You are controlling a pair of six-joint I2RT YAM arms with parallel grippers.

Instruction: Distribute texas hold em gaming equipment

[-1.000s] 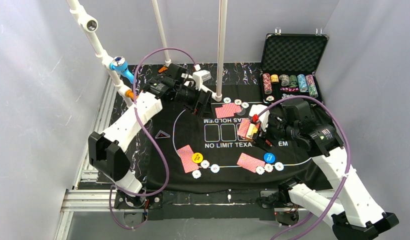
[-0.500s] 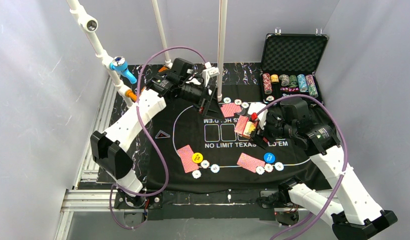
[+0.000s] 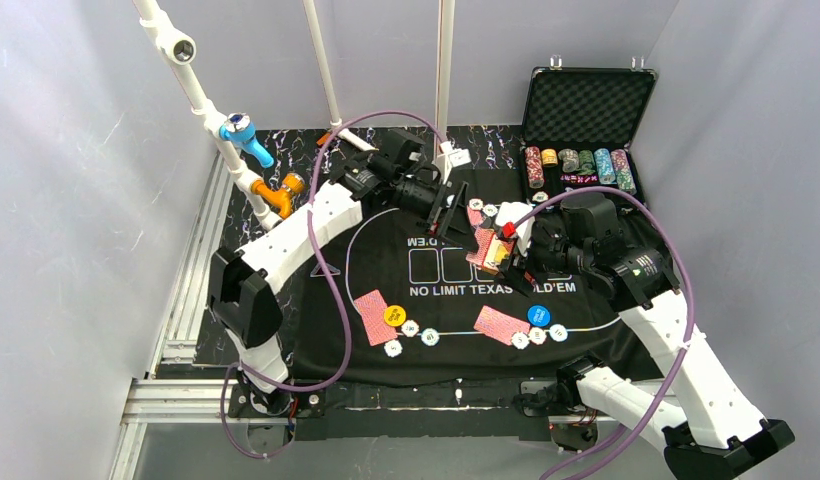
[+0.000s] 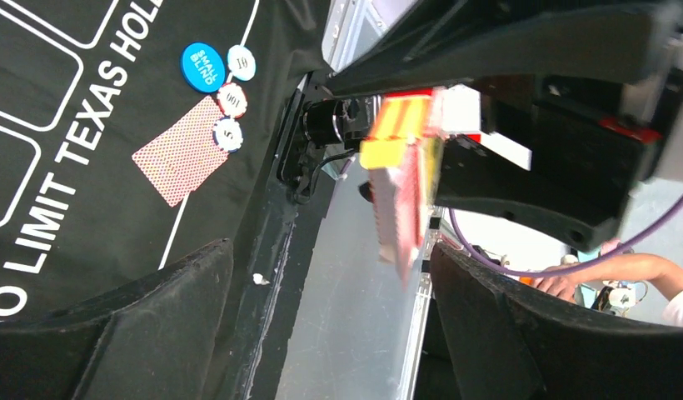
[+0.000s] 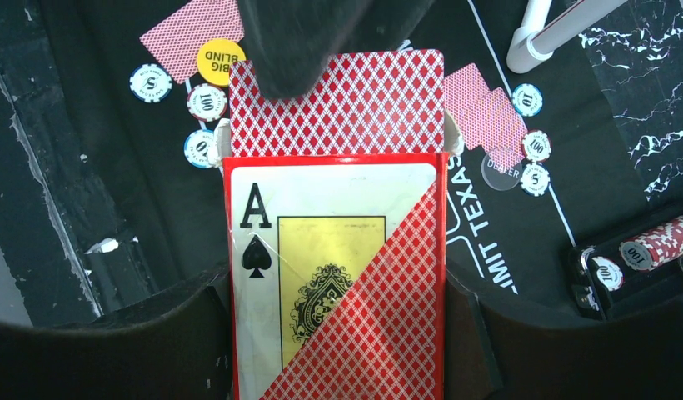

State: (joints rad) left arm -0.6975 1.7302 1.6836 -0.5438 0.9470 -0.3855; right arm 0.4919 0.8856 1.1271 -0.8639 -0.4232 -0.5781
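While the right gripper (image 3: 506, 252) has its fingers clamped on the two long sides of a red cardboard card box printed with an ace of spades (image 5: 338, 275), a stack of red-backed playing cards (image 5: 355, 100) sticks out of the box's open end, past the fingertips

Left gripper (image 4: 326, 250): fingers (image 4: 138, 333) apart, nothing held. Deck shows edge-on between and beyond them in its wrist view

Right wrist view: one dark left finger (image 5: 321, 33) overlaps the far edge of the top card's back. Touching or just above – cannot tell

Well below both sets of fingers, on the black felt mat (image 3: 386, 270): dealt cards, small round pale poker chips (image 5: 206, 102), a yellow round "BIG BLIND" disc (image 5: 220, 60) and a blue round "SMALL BLIND" disc (image 4: 203, 65)

Judged step: drawing cards off the deck for another seat

Risks:
- fingers closing across the whole stack would pinch many cards, not the wanted few
- a pull off the box's axis could drag the card box askew in the right fingers, or out of them
- a shallow pinch at the card edge may slip; loose cards would drop onto hands already dealt beneath
- the two wrists work close together; a small overshoot by the left would knock the deck
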